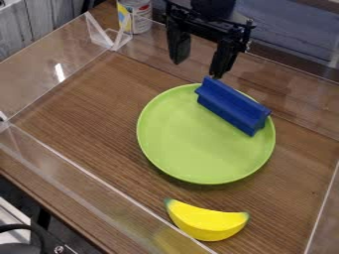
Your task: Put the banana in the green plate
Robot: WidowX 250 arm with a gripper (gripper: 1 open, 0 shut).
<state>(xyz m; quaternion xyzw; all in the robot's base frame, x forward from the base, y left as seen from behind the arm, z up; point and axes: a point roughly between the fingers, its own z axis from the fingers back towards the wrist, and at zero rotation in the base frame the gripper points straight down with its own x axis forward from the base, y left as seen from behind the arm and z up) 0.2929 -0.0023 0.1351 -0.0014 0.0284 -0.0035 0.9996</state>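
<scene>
A white can (133, 15) is standing at the back of the wooden counter (79, 109). The black pincer (201, 60) is hanging with its jaws spread wide, gripping nothing. The green plate (199, 149) is sitting in the middle, carrying a blue block (232, 105). The banana (205, 219) is lying near the front, off the plate.

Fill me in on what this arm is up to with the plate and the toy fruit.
A single robot arm is working inside a clear-walled wooden tray. Its gripper hangs open at the far side, above the back edge of the green plate, holding nothing. A blue block lies on the plate's far right part. The banana sits on the wood near the front wall, outside the plate and untouched, so it has not yet been put on the plate.
</scene>
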